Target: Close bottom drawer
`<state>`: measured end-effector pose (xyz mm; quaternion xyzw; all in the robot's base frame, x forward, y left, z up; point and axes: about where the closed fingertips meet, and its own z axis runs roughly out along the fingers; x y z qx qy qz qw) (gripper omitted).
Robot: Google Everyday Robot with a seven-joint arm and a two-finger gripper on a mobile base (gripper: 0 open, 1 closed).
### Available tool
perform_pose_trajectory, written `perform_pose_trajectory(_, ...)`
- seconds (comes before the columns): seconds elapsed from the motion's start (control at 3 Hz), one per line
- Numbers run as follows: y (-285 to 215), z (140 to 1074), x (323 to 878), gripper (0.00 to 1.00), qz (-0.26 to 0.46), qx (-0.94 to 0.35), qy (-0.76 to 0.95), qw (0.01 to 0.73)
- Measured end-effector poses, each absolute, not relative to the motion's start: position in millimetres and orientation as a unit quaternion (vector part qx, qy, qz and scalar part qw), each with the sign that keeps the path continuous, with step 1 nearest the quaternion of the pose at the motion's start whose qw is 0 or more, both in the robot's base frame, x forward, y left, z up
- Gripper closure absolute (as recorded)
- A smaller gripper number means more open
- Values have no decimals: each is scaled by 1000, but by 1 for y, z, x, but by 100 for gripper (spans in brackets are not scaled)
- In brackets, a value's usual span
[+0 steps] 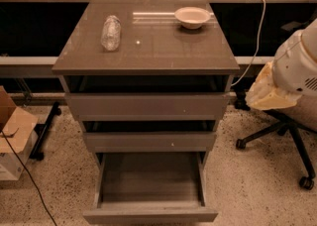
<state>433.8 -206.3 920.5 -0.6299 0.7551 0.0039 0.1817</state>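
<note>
Camera view: the bottom drawer [151, 180] is standing pulled well out of the grey-brown cabinet [224, 121], its front reaching the frame's lower edge. The middle drawer [148, 141] and top drawer [147, 106] above it are sitting slightly ajar. The claw [265, 93] is hanging right of the cabinet (apart or together, one cannot tell), above an office chair [285, 131]. A plastic bottle [111, 32] and a bowl [192, 17] are lying on the bench [148, 51], and a cardboard box [15, 136] is sitting to the left.
</note>
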Motion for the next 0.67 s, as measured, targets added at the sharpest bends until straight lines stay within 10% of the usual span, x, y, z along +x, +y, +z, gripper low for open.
perform_pose_trajectory(0.67,-211,844,437,100,14,-628,752,199)
